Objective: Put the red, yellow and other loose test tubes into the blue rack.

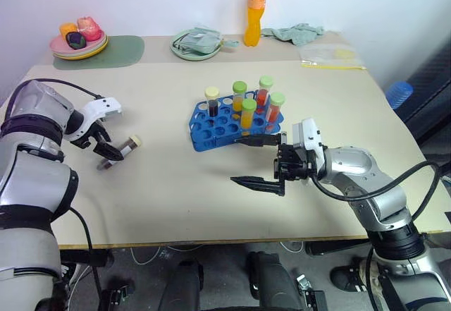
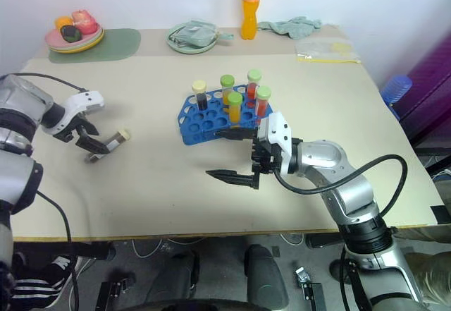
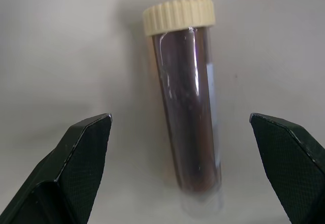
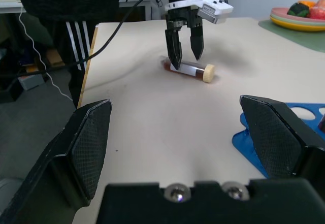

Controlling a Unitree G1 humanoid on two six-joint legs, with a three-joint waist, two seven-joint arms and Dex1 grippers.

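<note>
Left gripper poised over the last loose tube

Eye views: left gripper [image 1: 107, 145] spread wide astride the dark cream-capped test tube [image 1: 121, 147] lying on the beige bench [image 1: 162, 198], left of the blue rack [image 1: 211, 124]. Right wrist view: right gripper [image 4: 175, 148] wide, empty; dark floor beyond the bench edge.

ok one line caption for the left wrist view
Open left gripper above a loose cream-capped test tube lying on the table.
</note>
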